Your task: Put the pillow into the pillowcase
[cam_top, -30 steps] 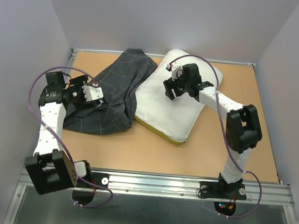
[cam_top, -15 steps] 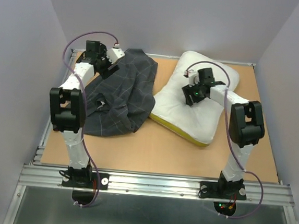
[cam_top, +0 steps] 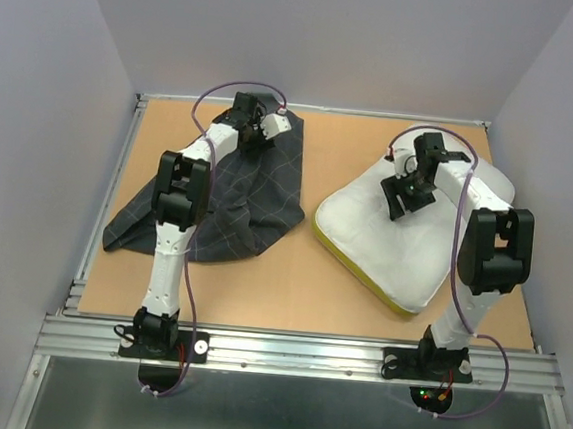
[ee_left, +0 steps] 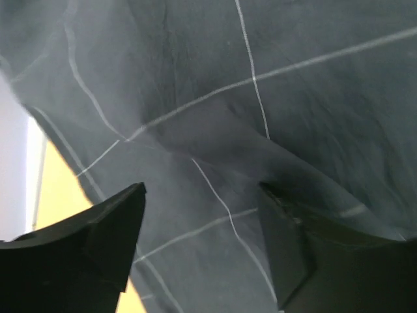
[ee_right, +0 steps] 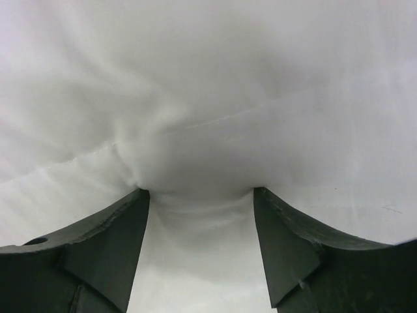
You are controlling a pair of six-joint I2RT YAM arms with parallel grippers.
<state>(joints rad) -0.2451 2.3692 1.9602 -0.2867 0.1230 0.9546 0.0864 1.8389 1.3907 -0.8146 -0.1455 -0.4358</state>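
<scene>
Table (cam_top: 291, 275), one: brown board, showing between the pillow and the pillowcase, which lie apart.

Pillowcase (cam_top: 238, 200), one: dark grey with a pale grid, spread flat from the left gripper back toward that arm's base.

Pillow (cam_top: 384, 248), one: white, lying beneath and nearward of the right gripper, yellow band (cam_top: 357, 274) on its near edge.

Left gripper (ee_left: 202, 192), one: fingers spread over the pillowcase's far corner. A fold runs into the gap; it is not pinched yet.

Right gripper (ee_right: 201, 192), one: pressed part open into a bunched ridge of pillow, creases radiating from the fingers.
</scene>
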